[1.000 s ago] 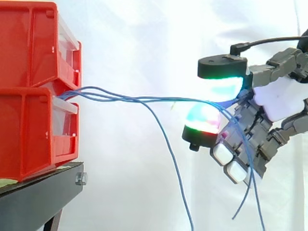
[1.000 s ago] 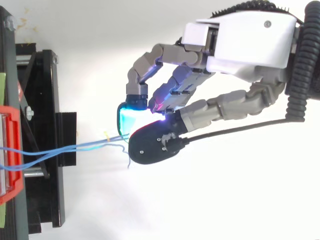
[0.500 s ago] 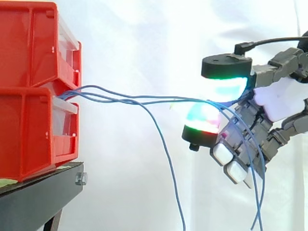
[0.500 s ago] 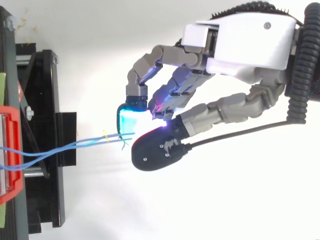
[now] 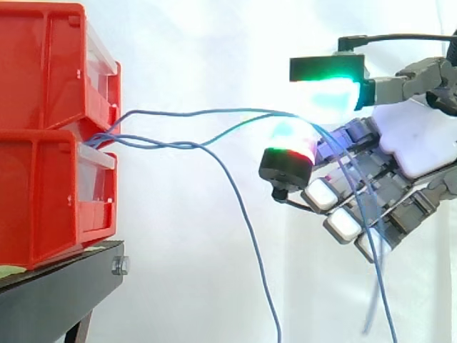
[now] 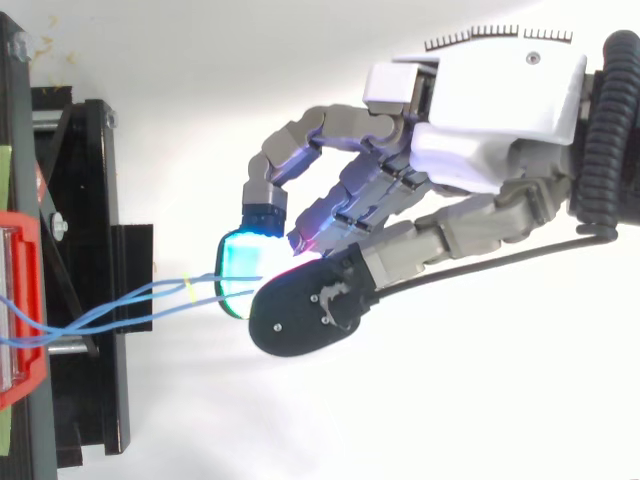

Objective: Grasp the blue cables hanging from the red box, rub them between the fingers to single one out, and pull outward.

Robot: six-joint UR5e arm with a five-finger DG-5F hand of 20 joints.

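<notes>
Thin blue cables [image 5: 193, 132] run out of the gap between two stacked red boxes [image 5: 50, 128] at the left of the side view. They stretch rightward into my hand [image 5: 410, 143], which comes in from the right. The thumb pad glowing green sits above a finger pad [image 5: 289, 153] glowing green and red, and the two pinch cables between them. One loose cable [image 5: 246, 229] droops down short of the hand; more strands trail down past the curled fingers. In the top view two cables [image 6: 130, 305] reach the pinch under my hand [image 6: 490, 110].
The red boxes rest on a black stand [image 5: 57, 293], whose frame [image 6: 90, 270] lies at the left of the top view. A white curtain fills the background behind everything.
The hand has lifted and shifted slightly toward the boxes, thumb pad now level. The upper cables arch higher, and one strand has risen apart from the others near the boxes.
</notes>
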